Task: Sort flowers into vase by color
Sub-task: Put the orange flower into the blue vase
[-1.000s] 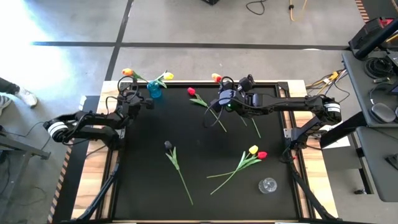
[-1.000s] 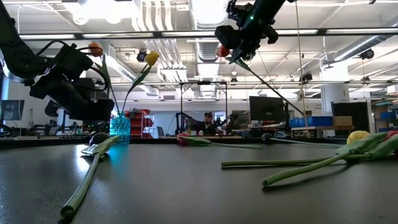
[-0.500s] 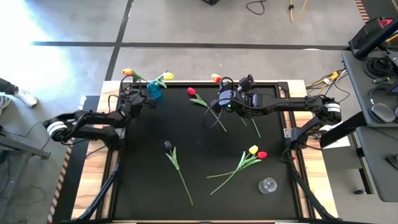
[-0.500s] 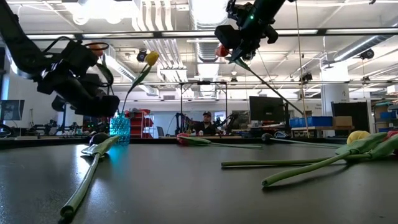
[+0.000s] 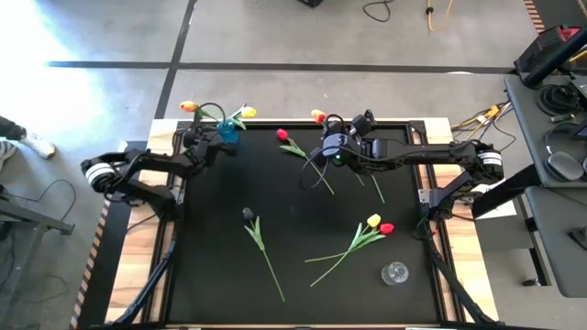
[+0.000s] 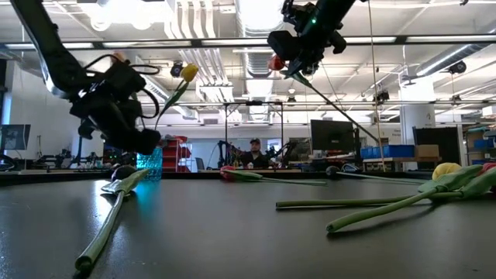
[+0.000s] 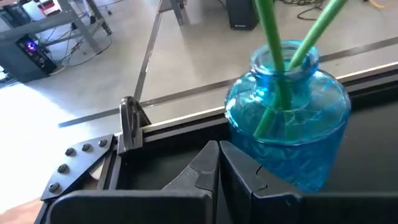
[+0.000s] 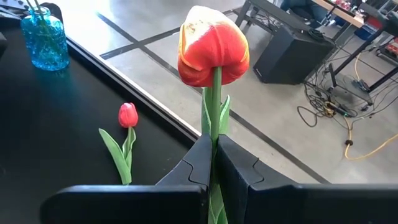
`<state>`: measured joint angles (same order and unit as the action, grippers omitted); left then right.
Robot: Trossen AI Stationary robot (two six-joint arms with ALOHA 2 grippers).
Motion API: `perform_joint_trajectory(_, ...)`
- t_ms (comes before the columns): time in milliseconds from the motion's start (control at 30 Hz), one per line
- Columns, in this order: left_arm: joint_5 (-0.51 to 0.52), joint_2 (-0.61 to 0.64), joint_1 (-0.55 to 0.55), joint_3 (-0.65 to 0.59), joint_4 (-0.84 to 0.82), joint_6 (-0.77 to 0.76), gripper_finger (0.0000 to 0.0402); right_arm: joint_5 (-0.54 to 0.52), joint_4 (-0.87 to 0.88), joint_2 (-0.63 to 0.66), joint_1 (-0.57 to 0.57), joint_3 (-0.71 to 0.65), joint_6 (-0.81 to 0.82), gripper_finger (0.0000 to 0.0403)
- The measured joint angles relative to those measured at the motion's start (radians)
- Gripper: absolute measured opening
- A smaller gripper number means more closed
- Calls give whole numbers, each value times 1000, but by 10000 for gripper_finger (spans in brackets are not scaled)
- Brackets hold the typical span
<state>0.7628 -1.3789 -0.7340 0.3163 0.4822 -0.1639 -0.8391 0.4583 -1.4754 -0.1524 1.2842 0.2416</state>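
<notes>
My right gripper (image 5: 328, 147) is raised over the table's far middle, shut on an orange-red tulip (image 8: 213, 53). My left gripper (image 7: 218, 152) is shut and empty, close beside the blue glass vase (image 7: 287, 121) at the far left. An orange tulip (image 5: 188, 106) and a yellow tulip (image 5: 248, 112) stand in that vase (image 5: 227, 135). Lying flat on the mat are a red tulip (image 5: 282, 135), a dark tulip (image 5: 248, 214), and a yellow (image 5: 373, 220) and red (image 5: 386, 227) pair. My right gripper pinches the tulip's stem (image 8: 212, 127) between its two fingers a little below the head. The head sticks out past the fingertips. The flower is lifted clear and tilted, its long stem (image 6: 341, 112) slanting down behind the gripper. My left gripper: whether it touches the vase I cannot tell.
A small clear glass vase (image 5: 395, 272) stands near the right near corner. The black mat is framed by a metal rail (image 7: 127, 121) and wooden table edges. Open mat lies between the dark tulip and the left arm.
My left gripper has moved toward the blue vase, tipping downward as its arm swung round. My right gripper and its tulip have kept still.
</notes>
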Motion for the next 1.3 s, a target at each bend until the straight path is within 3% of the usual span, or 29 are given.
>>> perform_joint_trajectory(533,-127,-99,13,11,120,-29,0,0,0,0,4,0,-7,13)
perform_joint_trajectory(1300,-302,-53,73,-73,242,-63,0,-1,0,0,33,0,-18,13)
